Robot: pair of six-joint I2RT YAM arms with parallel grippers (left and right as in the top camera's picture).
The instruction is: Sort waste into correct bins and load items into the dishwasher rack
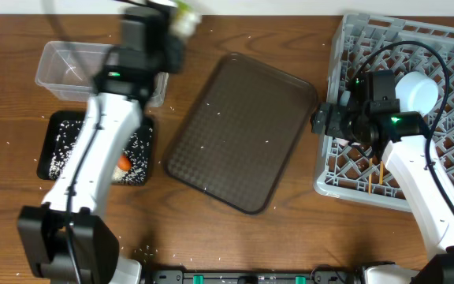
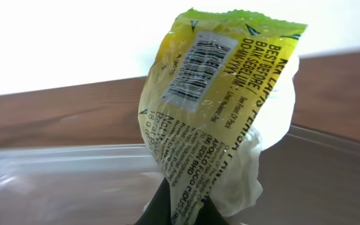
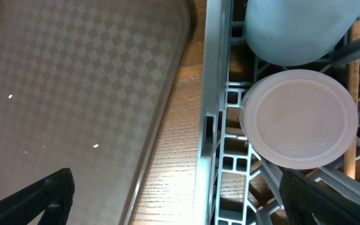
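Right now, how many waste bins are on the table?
2. The clear tub sits far left; the black tray lies below it in the overhead view. The left arm partly covers both.

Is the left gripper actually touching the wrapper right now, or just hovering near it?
Touching. The left wrist view shows the wrapper with its lower end pinched inside the left gripper, whose dark jaws close on it with no gap visible.

1. Wrapper [image 2: 224,106]: thin plastic film, glossy, crumpled, printed.
2. Clear tub [image 1: 69,67]: transparent plastic, smooth, glossy.
3. Serving tray [image 1: 239,130]: dark brown, matt, fine checkered texture.
4. Dishwasher rack [image 1: 331,177]: grey moulded plastic, smooth, slight sheen.
5. Pink cup [image 3: 299,119]: smooth, matt base.
6. Chopsticks [image 3: 355,44]: bare wood.
7. Table [image 1: 235,237]: wood grain, satin finish.
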